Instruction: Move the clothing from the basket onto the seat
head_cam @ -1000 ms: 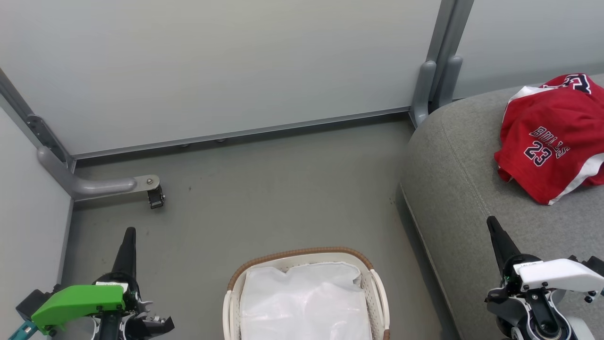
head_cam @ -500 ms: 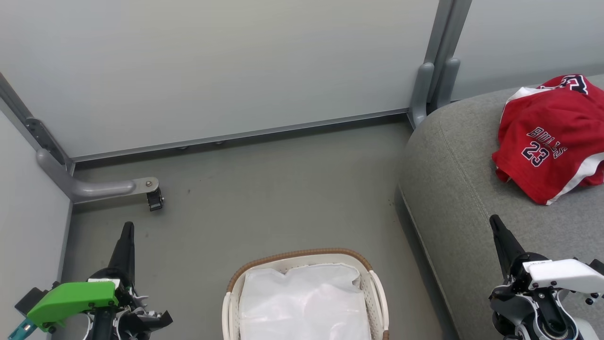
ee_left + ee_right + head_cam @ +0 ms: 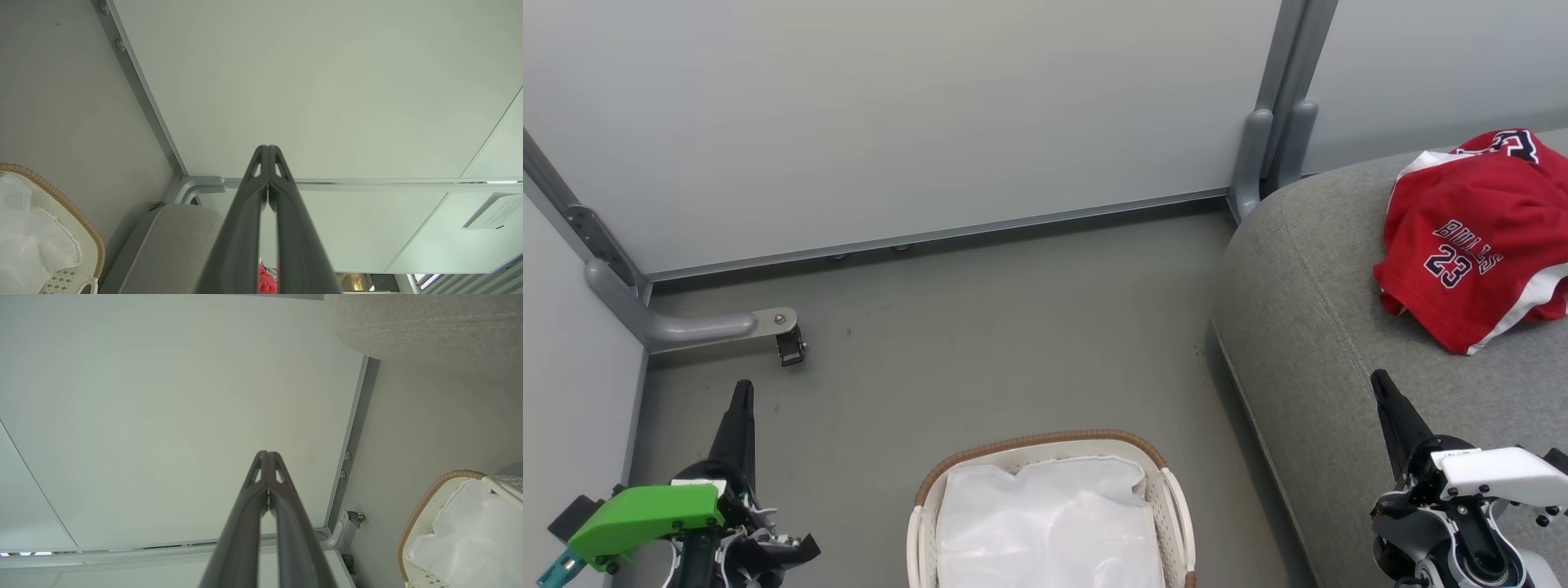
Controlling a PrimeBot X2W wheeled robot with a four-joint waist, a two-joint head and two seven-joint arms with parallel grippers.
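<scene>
The clothing, a red garment with white trim and dark "BULLS 23" lettering, lies crumpled on the seat at the upper right of the head view, and the frame's right edge cuts it off. The seat is a grey fabric cushion with a rounded corner and a stitched seam, and it takes up the right side of that view. The basket, white with a brown woven-look rim, stands on the grey floor at the bottom centre, near the seat's left edge. A crumpled white liner sheet shows inside it.

The left gripper is at the lower left, over the floor and left of the basket, with a green cover behind it. Its fingers are pressed together into one dark point aimed up the frame, with nothing between them. The right gripper is at the lower right, over the near part of the seat, with a white cover behind it. Its fingers are also pressed together and empty, well apart from the clothing.

In the left wrist view the fingers meet tip to tip against a pale wall panel. The basket rim and liner sheet sit at that view's lower left, the seat's corner at the bottom, and a sliver of red beside the fingers at the bottom edge. In the right wrist view the fingers are likewise together, with the seat at the upper right and the basket at the lower right.

A grey metal post rises at the upper right of the head view, and a bracket with a small caster sits at the left.
</scene>
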